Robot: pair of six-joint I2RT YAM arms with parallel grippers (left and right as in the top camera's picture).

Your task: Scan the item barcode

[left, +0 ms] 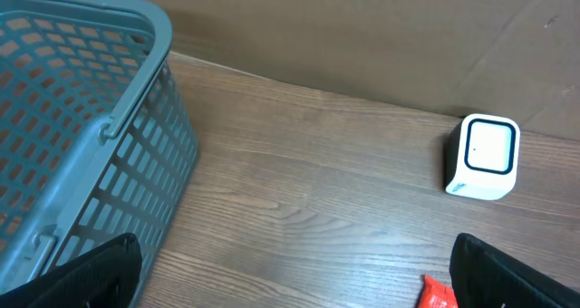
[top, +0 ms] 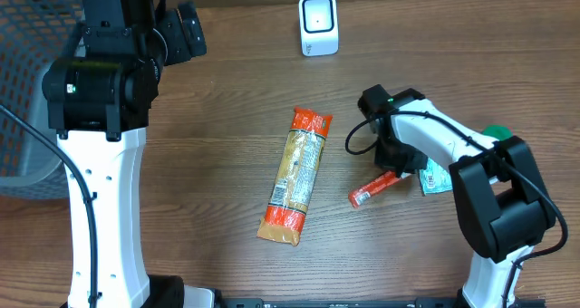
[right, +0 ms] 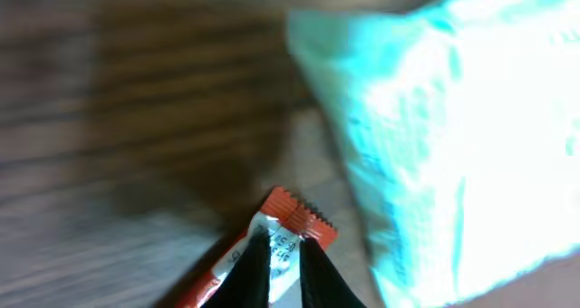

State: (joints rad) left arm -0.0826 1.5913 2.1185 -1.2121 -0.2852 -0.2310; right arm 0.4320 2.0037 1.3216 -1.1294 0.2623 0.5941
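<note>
Red packet (top: 374, 189) — right fingers (right: 246, 276) grip its crimped end; left fingers (left: 91, 276) open. Lift level, keep your barcode face toward scanner (top: 318, 24).

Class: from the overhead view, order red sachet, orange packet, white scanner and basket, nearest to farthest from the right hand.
1. Red sachet, pinched in the right hand.
2. Orange packet, table centre.
3. White scanner, top edge.
4. Basket, far left.
</note>
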